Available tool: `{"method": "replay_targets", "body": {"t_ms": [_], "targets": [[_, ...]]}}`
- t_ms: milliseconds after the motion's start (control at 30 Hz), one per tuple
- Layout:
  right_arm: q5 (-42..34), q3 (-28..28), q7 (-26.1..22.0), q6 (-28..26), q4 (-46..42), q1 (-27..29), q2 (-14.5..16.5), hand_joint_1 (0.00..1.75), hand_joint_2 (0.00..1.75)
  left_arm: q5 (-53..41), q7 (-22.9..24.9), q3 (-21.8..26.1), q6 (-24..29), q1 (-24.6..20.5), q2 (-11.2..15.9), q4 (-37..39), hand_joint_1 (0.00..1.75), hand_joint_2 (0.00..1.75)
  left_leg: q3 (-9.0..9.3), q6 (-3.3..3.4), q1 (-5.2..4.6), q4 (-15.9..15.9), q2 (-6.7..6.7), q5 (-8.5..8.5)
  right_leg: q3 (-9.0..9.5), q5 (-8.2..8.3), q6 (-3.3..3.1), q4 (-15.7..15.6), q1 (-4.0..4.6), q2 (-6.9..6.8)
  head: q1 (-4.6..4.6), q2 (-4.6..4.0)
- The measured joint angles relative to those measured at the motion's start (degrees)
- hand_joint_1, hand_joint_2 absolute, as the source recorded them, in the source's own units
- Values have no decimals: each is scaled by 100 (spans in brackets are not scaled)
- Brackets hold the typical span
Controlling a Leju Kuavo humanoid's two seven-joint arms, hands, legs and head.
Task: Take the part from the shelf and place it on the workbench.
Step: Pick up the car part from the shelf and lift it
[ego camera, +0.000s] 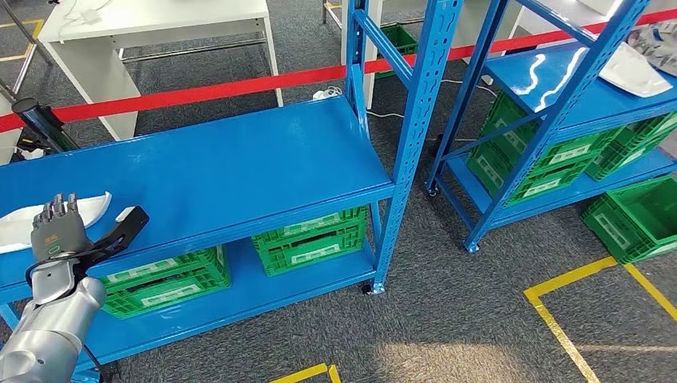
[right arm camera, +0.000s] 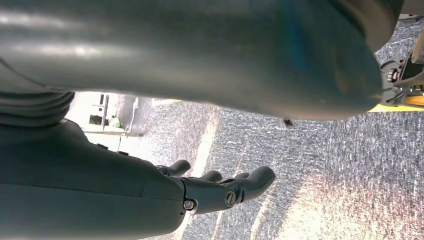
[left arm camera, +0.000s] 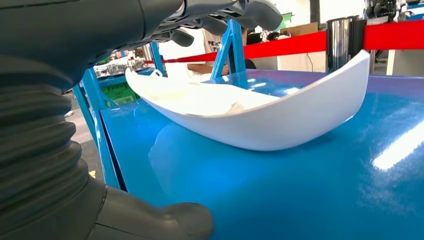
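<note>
Left hand (ego camera: 57,231) is hovering at the front edge of the glossy blue metal shelf (ego camera: 223,167), fingers spread, holding nothing, just short of the curved white plastic part (ego camera: 24,225). Left wrist view is showing the part (left arm camera: 260,117) lying on the shelf, untouched, fingers (left arm camera: 235,12) above it. Right wrist view is showing the right hand (right arm camera: 215,190) hanging over grey carpet (right arm camera: 340,175), fingers loosely apart, empty.

Left hand (ego camera: 57,231) raised, fingers spread; right hand (right arm camera: 220,187) hangs, seemingly empty.
</note>
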Motion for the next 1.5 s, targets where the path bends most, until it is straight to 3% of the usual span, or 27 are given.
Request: {"method": "replay_targets", "body": {"t_ms": [733,1500], "targets": [[-15,0,0,2,0,-1,0,0,0,-25,-79,0,-155,-4,-48,36,0,175,1,0,0,0,0,0,0,0,0,0,0,0,0,0],[13,-20,0,5,0,-1,0,0,0,-37,-123,1,92,-4,-122,16,0,175,1,0,0,0,0,0,0,0,0,0,0,0,0,0]]}}
